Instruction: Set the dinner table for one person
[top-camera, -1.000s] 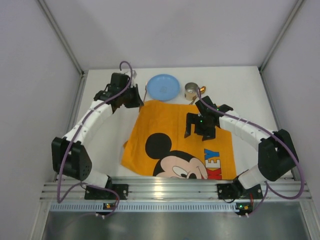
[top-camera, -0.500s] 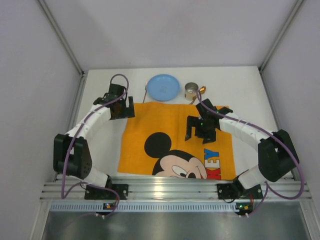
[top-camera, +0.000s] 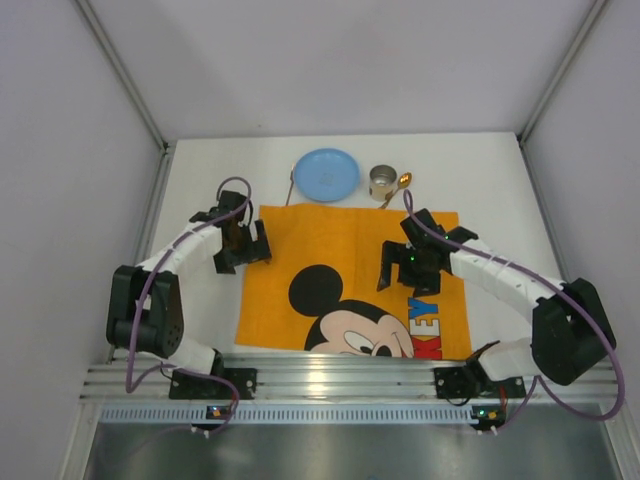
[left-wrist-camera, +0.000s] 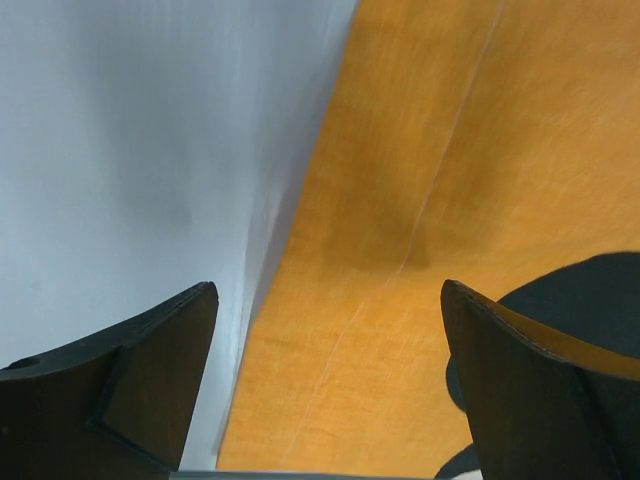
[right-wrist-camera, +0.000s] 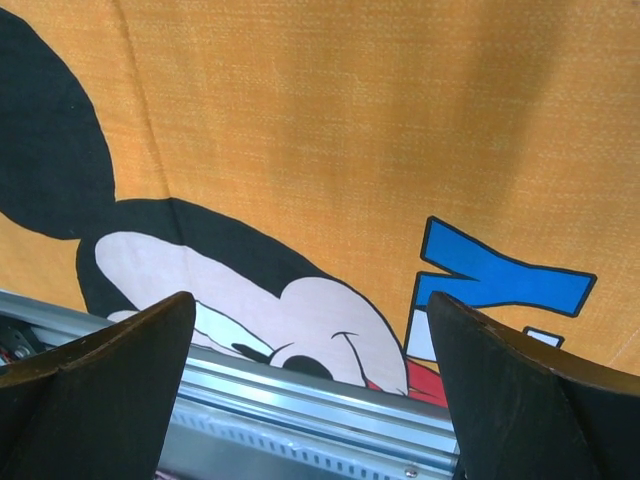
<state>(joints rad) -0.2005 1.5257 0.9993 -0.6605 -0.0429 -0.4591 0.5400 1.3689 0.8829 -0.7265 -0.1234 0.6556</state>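
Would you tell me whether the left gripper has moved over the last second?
Yes. The left gripper has drawn back from the blue plate toward the near side, over the orange Mickey Mouse placemat's left edge.

A blue plate (top-camera: 326, 175) and metal cup (top-camera: 383, 183) sit beyond the orange Mickey placemat (top-camera: 330, 240).

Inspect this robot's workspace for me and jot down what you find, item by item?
Surface: white table, bare around the mat.
Job's things: orange mat spread flat; blue plate, metal cup and spoon beyond its far edge.
Clutter: nothing seen.
End effectors: left end effector open, empty, over the mat's left edge; right end effector open, empty, over the mat.
Cables: purple cables loop along both arms.
Surroundings: plain walls; metal rail at near edge.
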